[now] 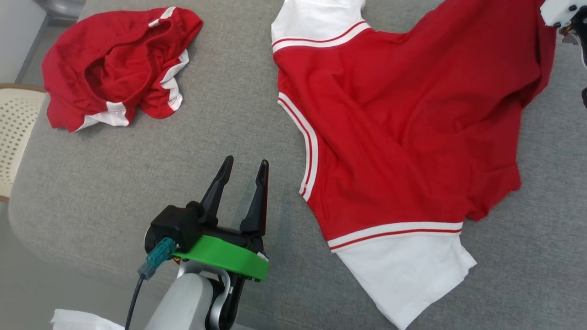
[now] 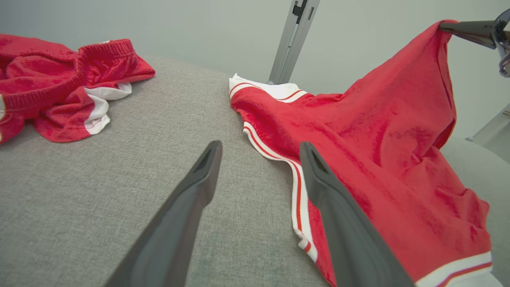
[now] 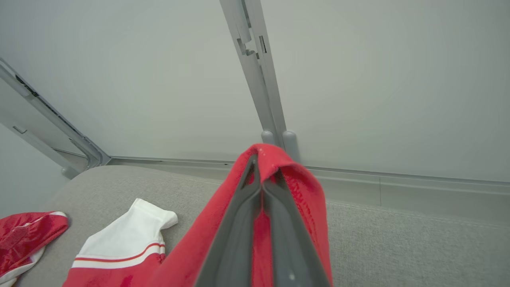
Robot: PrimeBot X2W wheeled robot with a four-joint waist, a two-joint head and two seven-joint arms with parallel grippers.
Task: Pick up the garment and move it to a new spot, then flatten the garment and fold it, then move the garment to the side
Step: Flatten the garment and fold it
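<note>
You have the red shirt (image 1: 403, 137) with white sleeves lying spread on the grey cushion (image 1: 137, 174), but one red edge of it is lifted. The right gripper (image 3: 261, 175) holds this edge, its fingers pressed together on the cloth. The left gripper (image 1: 246, 162) is just beside the shirt's striped neckline, over bare cushion, with fingers spread and holding nothing. Beyond the left gripper, well apart from the shirt, red shorts (image 1: 114, 68) lie crumpled.

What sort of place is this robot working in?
Probably an indoor test room for garment folding: a grey upholstered surface, plain panel walls with metal posts, and a red-and-white shirt.
</note>
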